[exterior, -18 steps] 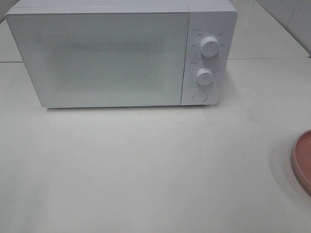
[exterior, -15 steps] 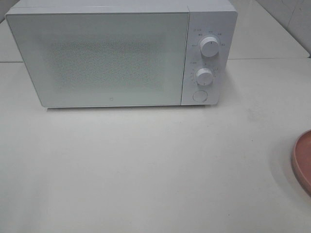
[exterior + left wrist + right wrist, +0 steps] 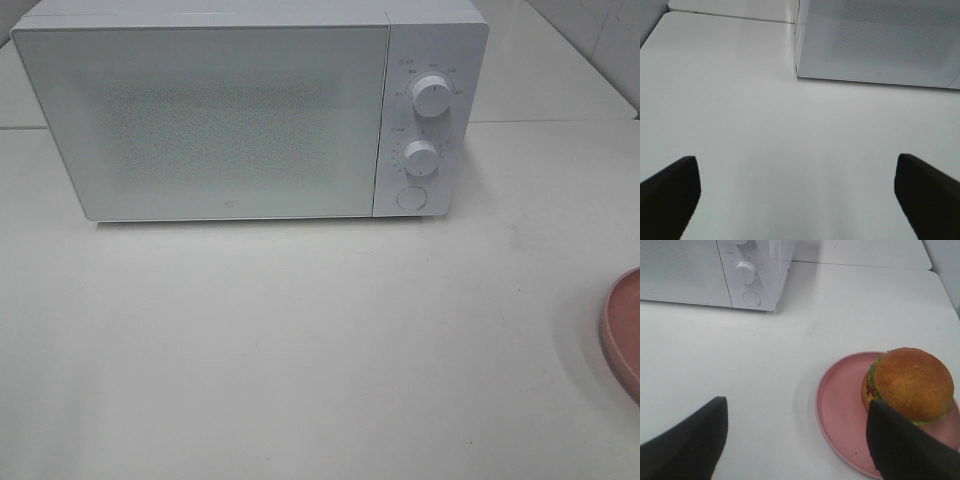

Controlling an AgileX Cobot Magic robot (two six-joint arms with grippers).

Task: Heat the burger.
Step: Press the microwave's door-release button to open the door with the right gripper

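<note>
The burger [image 3: 910, 382] on its pink plate [image 3: 840, 405] looks soft, light, loosely stacked; pinch gently across the bun. Left fingers [image 3: 670, 195] and right fingers [image 3: 690, 440] stand spread, empty.

Across the last half second, the high view shows no movement. The one visible difference is on the speckled mesh door panel [image 3: 210, 120] of the white box-shaped microwave oven [image 3: 430, 60], where the faint shimmer has a slightly warmer tint than before. The wrist views exist only for this moment, so it cannot be told whether the glossy golden-brown burger [image 3: 910, 385] has shifted; the dark-fingered left gripper [image 3: 796, 162] and the right gripper [image 3: 797, 405] have stayed in place.
</note>
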